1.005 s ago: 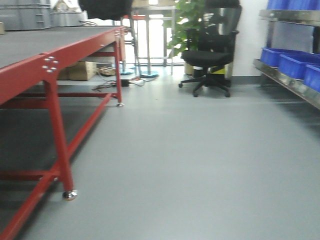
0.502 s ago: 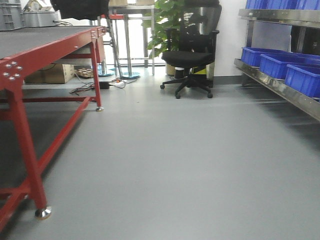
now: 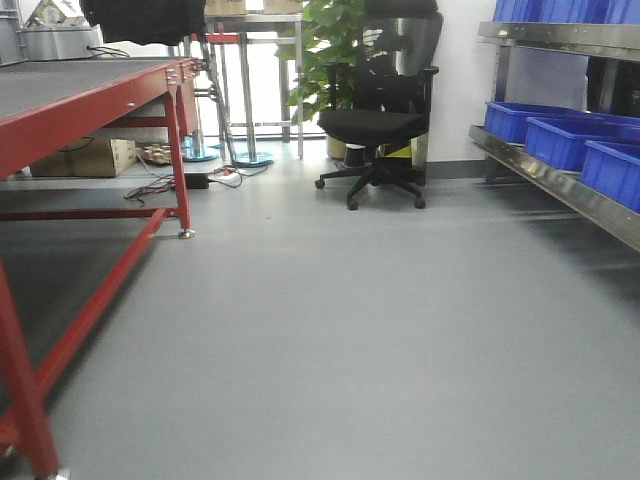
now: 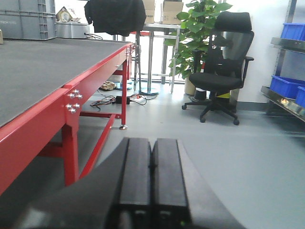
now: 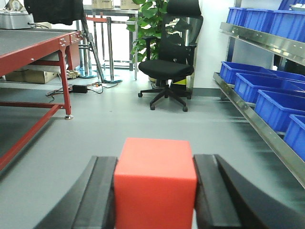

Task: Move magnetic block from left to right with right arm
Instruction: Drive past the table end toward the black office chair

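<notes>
Exterior front-facing view: the red table [image 3: 90, 108] has slid toward 9 o'clock and the office chair [image 3: 375, 125] now sits near 12, so the base appears to be swinging right. The left gripper [image 4: 152, 148] is pressed closed on nothing. The right gripper [image 5: 155, 160] clamps the red block [image 5: 155, 191], which suggests the carry rightward is under way.

The magnetic block [image 5: 155, 181] between the right fingers [image 5: 100, 195]; table [image 5: 33, 50] far left, chair [image 5: 167, 67] ahead, bins [image 5: 281, 107] on shelf [image 5: 248, 112] right.
</notes>
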You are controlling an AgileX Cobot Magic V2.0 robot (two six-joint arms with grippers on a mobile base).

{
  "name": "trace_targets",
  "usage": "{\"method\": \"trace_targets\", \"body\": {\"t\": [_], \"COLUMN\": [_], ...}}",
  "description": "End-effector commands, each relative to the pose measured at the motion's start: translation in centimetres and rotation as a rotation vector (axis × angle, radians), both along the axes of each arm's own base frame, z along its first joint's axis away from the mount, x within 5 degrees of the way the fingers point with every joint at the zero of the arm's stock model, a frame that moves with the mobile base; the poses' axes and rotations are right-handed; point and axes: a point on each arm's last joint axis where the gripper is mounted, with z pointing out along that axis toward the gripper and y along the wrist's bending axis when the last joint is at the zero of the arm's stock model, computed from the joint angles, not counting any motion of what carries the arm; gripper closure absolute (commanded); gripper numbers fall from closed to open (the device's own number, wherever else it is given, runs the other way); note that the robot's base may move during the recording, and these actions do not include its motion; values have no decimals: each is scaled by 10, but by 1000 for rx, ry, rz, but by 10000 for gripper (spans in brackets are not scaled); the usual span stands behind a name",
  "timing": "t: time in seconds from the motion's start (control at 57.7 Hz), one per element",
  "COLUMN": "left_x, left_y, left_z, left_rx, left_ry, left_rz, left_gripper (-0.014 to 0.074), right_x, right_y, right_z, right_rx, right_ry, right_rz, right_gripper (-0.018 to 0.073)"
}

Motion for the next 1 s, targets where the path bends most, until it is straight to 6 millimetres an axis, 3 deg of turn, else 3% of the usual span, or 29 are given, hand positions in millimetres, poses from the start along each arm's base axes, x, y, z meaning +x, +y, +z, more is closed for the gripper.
{"method": "trace_targets", "body": {"t": [0.0, 0.988], "left_x": [-2, -2], "left_y": [1, 1], "left_z": [6, 6], "left_rx": [-5, -5], "left_ry": [-87, -87], "left_rz": [10, 10], "left_gripper": [722, 722], "right_x": [-1, -1], "right_y": [0, 0], "right_z": [17, 17], "right_rx": [-13, -13], "right_ry": [-110, -110], "right_rz": [-1, -1], "right_gripper": [231, 231]}}
